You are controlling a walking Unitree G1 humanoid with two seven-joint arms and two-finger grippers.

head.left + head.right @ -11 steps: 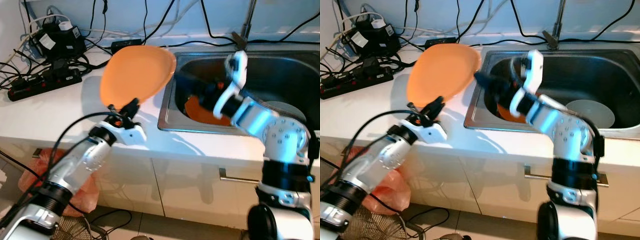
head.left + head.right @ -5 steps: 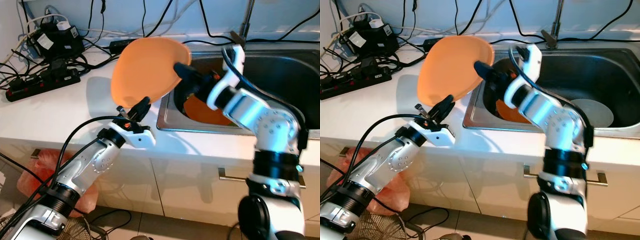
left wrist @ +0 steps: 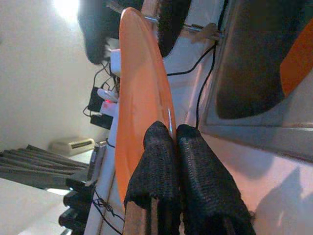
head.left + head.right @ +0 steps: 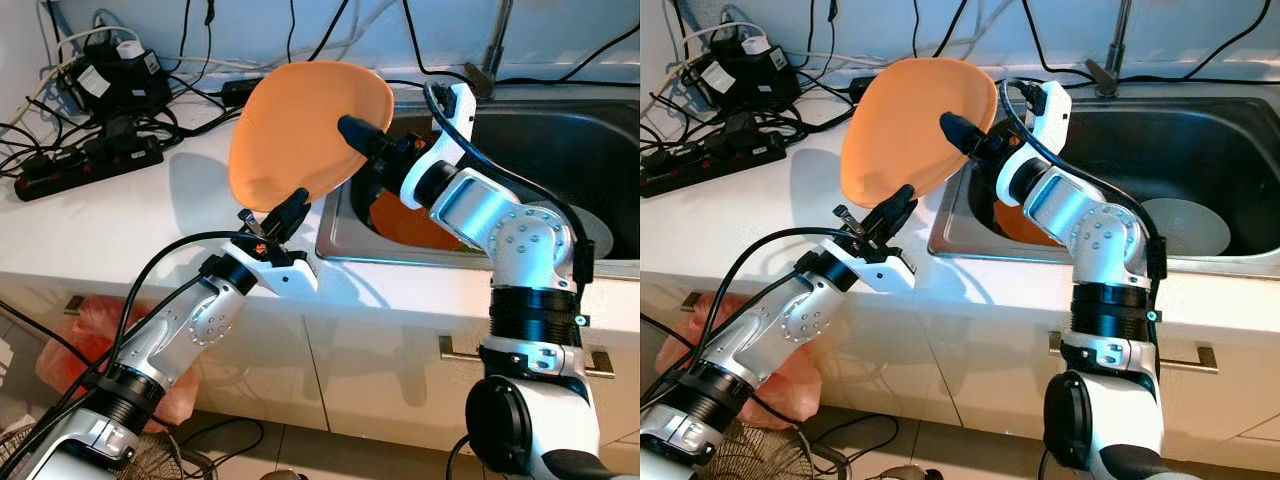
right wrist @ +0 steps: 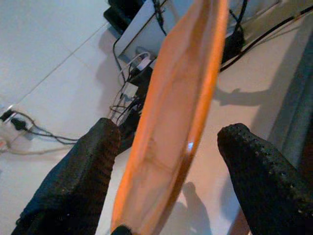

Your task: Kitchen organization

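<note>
The left gripper (image 4: 280, 212) is pinched shut on the lower rim of an orange plate (image 4: 305, 130), holding it nearly upright above the white bench (image 4: 120, 215) at the sink's (image 4: 560, 150) left edge. The left wrist view shows both black fingers (image 3: 161, 161) pressed together on that rim, the plate edge-on. Standing the plate on edge like this leaves its upper rim free, which looks meant for a handover between arms.

The right gripper (image 4: 965, 135) is spread wide with the plate's rim between its fingers; the right wrist view shows one fingertip (image 5: 93, 161) on either side of the orange edge, neither yet clearly touching. It is open and has hold of nothing. A second orange dish (image 4: 405, 222) lies in the sink basin, and a pale round plate (image 4: 1185, 225) further right. A power strip (image 4: 85, 165) and tangled cables (image 4: 120, 80) sit well apart on the bench's far left.

Compared with a second ago, the plate has been carried right and lifted towards the sink, and the right arm, then held above the basin, has moved a little across to meet the plate's rim. Half a second ago its fingers were already close; now they straddle the edge
</note>
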